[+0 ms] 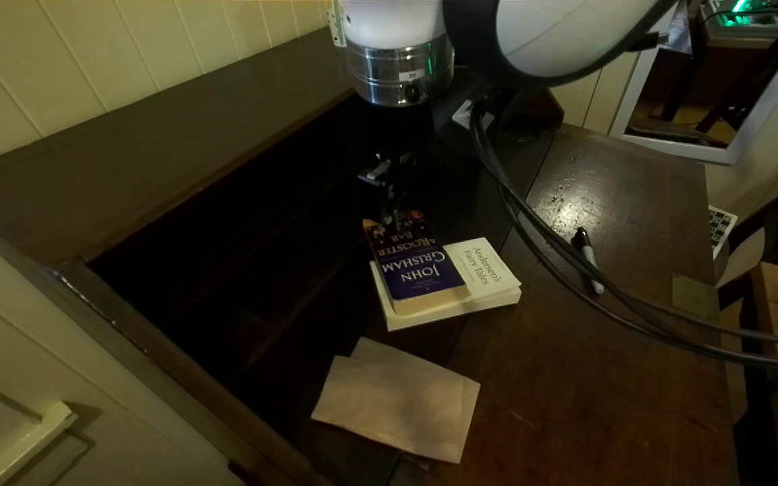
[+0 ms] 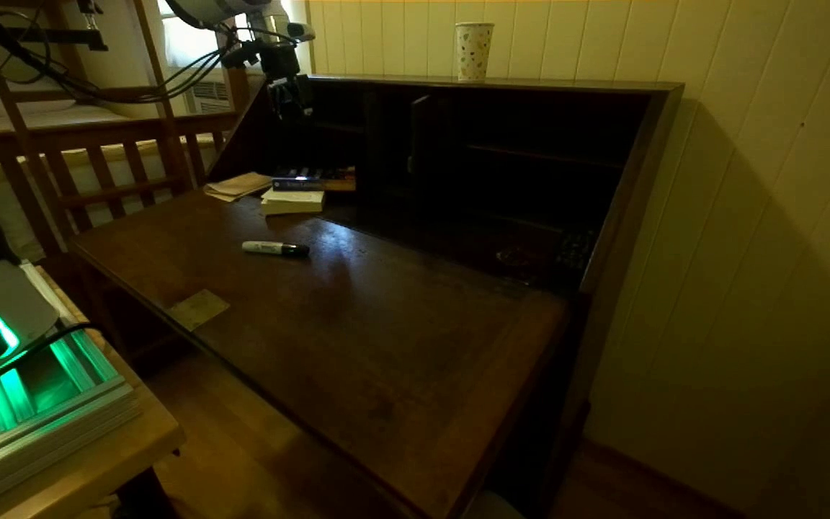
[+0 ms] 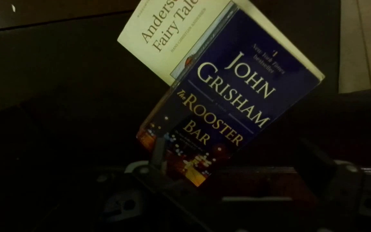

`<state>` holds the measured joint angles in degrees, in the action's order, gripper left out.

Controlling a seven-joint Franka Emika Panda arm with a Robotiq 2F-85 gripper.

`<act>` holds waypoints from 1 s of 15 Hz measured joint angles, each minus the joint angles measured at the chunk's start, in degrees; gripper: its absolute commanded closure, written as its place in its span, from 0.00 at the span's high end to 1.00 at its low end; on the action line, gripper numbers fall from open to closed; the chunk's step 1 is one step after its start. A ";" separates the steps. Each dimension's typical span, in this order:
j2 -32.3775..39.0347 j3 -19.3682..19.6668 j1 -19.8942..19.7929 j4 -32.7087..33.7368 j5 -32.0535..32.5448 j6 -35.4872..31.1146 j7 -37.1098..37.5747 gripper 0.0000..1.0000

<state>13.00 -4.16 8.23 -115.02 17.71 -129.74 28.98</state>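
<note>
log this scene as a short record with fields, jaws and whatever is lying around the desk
top book: The Rooster Bar, cover up
under it: Andersen's Fairy Tales, partly covered
jaws: open, holding nothing, above The Rooster Bar
nearby: tan papers, beside Andersen's Fairy Tales
loose item: marker, lying on the desk
up high: patterned cup, standing

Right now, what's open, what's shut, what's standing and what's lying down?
Black two-fingered gripper: open, holding nothing.
White rectangular paperback: closed, lying flat.
Dark blue rectangular paperback: closed, on the white paperback.
White cylindrical marker: capped, lying down.
Speckled white paper cup: standing upright.
Tan rectangular paper: lying down.
Brown wooden desk: front open.
</note>
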 measured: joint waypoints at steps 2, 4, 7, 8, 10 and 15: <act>0.17 0.96 -0.61 -1.58 -1.27 -4.81 -0.06 1.00; 0.71 1.96 -0.93 -3.04 -2.54 -9.21 -0.01 1.00; 2.16 3.03 -1.40 -4.66 -5.07 -14.70 -0.03 1.00; 2.64 3.32 -1.46 -4.99 -6.01 -16.04 -0.04 1.00; 3.38 3.80 -1.52 -5.16 -7.75 -17.49 -0.11 0.99; 4.50 4.94 -1.57 -5.19 -10.63 -18.57 -0.13 0.56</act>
<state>17.50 0.78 6.66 -120.21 7.08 -148.31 28.85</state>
